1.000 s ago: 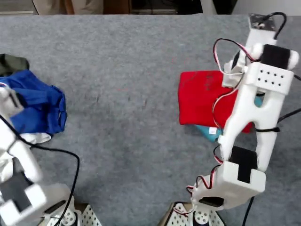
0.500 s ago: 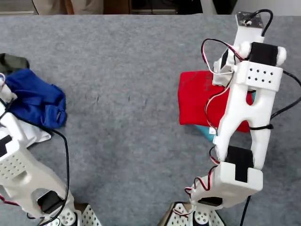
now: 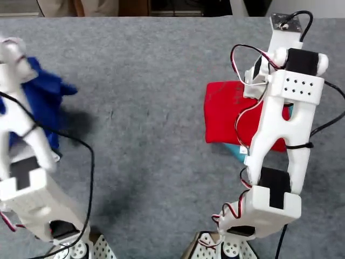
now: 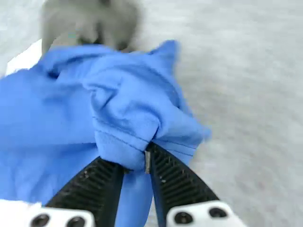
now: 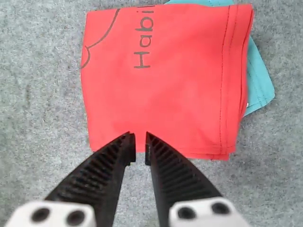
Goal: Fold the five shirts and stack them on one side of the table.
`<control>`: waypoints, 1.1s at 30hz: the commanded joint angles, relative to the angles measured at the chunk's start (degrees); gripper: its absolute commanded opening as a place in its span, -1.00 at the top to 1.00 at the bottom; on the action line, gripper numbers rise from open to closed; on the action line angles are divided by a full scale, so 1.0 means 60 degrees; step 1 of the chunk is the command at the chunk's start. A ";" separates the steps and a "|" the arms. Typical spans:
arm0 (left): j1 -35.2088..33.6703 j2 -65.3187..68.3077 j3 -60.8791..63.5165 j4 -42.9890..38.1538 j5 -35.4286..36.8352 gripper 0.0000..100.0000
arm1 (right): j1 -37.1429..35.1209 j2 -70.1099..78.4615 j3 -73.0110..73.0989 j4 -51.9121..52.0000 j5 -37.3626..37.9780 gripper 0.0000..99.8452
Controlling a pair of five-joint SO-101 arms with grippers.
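Note:
My left gripper (image 4: 147,158) is shut on a bunched fold of the blue shirt (image 4: 118,104), which hangs crumpled from it. In the high view the blue shirt (image 3: 46,97) is lifted at the table's left edge, under the left arm (image 3: 21,124). A blurred dark shirt (image 4: 90,21) and a white one (image 4: 21,56) lie beyond it. The red shirt (image 3: 226,118) lies folded on the right, on top of a folded teal shirt (image 3: 237,152). My right gripper (image 5: 137,142) hovers shut over the red shirt's (image 5: 161,80) near edge, holding nothing; the teal shirt (image 5: 259,80) sticks out beside it.
The table is covered with grey felt (image 3: 151,108), with open room across its middle between the two arms. The right arm (image 3: 285,108) stands over part of the red and teal stack. Both arm bases sit at the near edge.
The left arm has swung up and away from the near edge, lifting the blue shirt off the pile. The right arm shifted slightly left a second ago and has since kept still.

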 commanded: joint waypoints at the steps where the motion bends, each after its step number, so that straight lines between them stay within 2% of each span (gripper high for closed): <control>1: 0.1758 -0.1692 -0.0366 0.0147 0.0059 0.96 | -0.0051 -0.0037 -0.0022 0.0132 -0.0117 0.89; 5: 0.3751 -0.2938 0.1304 0.0147 0.0059 0.96 | -0.0051 -0.0037 -0.0022 0.0220 -0.0073 0.89; 10: 0.5832 -0.4549 0.4425 0.0147 0.0029 0.96 | -0.0051 -0.0022 -0.0022 0.0205 -0.0044 0.88; 13: 0.6476 -0.5399 0.5919 0.0147 -0.0498 0.93 | -0.0125 -0.0022 -0.0022 0.0176 -0.0044 0.88; 18: 0.6579 -0.7216 0.7458 0.0147 -0.0615 0.55 | -0.0505 0.0256 -0.0037 0.0117 -0.0044 0.88; 22: 0.5729 -0.8740 0.7663 0.0117 -0.0425 0.46 | -0.1385 0.0725 -0.0139 0.0103 -0.0044 0.88; 24: 0.4498 -0.9209 0.7546 -0.0117 -0.0425 0.45 | -0.1941 0.0930 -0.0212 0.0103 -0.0044 0.88; 26: 0.2740 -0.9238 0.7780 -0.1055 -0.0366 0.45 | -0.2484 0.1106 -0.0388 0.0103 -0.0103 0.88; 29: 0.0469 -0.8608 0.9011 -0.3399 -0.0220 0.46 | -0.3480 0.1560 -0.0842 0.0132 -0.0117 0.88; 31: -0.0337 -0.7773 0.9993 -0.4850 -0.0132 0.45 | -0.4227 0.1956 -0.1077 0.0161 -0.0117 0.87; 33: -0.0659 -0.6747 1.0681 -0.5861 -0.0366 0.45 | -0.4960 0.2410 -0.1209 0.0161 -0.0117 0.77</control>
